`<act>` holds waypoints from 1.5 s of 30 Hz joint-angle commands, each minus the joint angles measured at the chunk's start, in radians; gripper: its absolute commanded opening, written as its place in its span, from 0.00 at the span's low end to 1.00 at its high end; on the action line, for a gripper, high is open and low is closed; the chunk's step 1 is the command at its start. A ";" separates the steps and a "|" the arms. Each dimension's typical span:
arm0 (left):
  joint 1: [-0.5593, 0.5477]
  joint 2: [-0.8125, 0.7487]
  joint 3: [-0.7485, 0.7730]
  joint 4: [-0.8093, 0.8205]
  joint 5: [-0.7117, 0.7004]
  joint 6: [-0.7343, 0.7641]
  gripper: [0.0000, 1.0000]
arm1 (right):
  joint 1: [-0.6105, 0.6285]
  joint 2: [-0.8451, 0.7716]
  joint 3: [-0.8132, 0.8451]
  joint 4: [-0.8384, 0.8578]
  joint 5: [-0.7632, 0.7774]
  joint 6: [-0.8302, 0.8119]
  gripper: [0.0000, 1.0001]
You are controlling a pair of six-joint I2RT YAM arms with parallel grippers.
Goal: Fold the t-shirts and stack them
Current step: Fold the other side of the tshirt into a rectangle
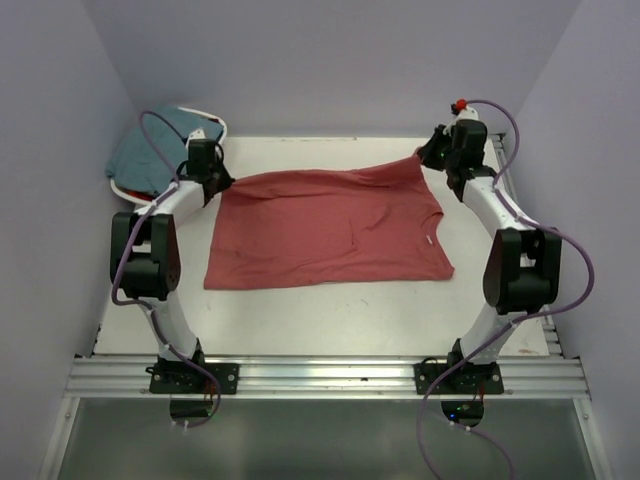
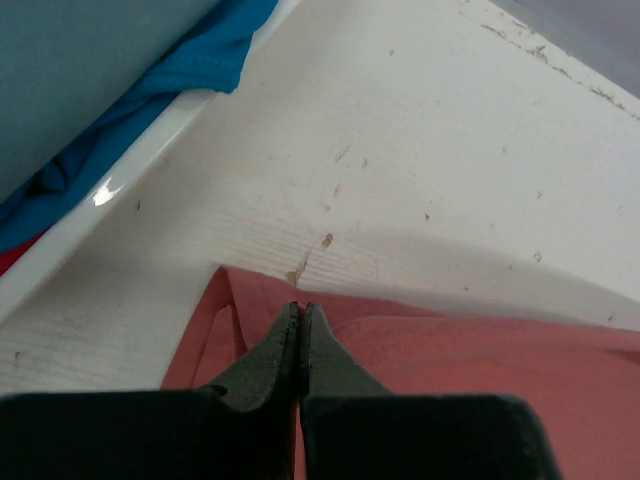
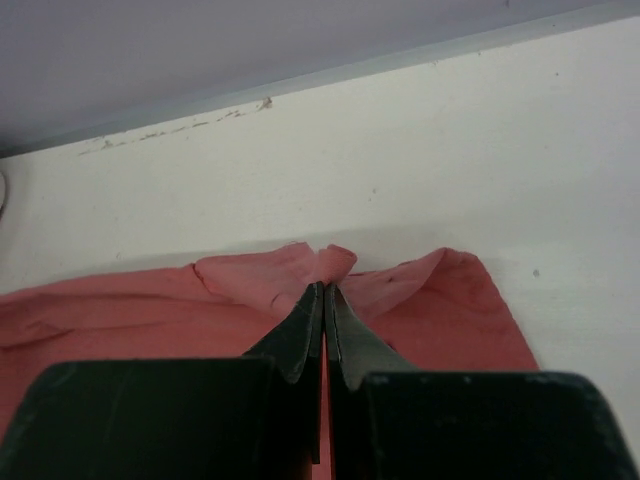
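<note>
The brick-red t-shirt (image 1: 330, 228) lies spread across the middle of the white table. My left gripper (image 1: 222, 183) is shut on its far left corner, and the red cloth (image 2: 480, 370) shows around the shut jaws (image 2: 300, 310). My right gripper (image 1: 430, 152) is shut on the far right corner, lifting it into a peak; the cloth (image 3: 440, 300) bunches at the fingertips (image 3: 324, 288). The teal t-shirt (image 1: 150, 155) lies heaped in the basket at the far left, with teal (image 2: 90, 60) and bright blue cloth (image 2: 200, 70) also in the left wrist view.
The white oval basket (image 1: 215, 125) stands at the far left corner, its rim (image 2: 120, 180) close to my left gripper. Purple walls close in the table on three sides. A metal rail (image 1: 320, 375) runs along the near edge.
</note>
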 commanded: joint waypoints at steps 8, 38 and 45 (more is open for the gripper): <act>0.010 -0.112 -0.174 0.002 -0.014 -0.030 0.00 | 0.015 -0.260 -0.236 -0.092 0.065 -0.017 0.00; 0.010 -0.067 -0.200 -0.038 -0.079 -0.036 0.00 | 0.080 -0.444 -0.512 -0.225 0.120 0.002 0.00; 0.010 -0.053 -0.217 -0.024 -0.067 -0.039 0.00 | 0.091 -0.331 -0.489 -0.282 0.131 0.011 0.00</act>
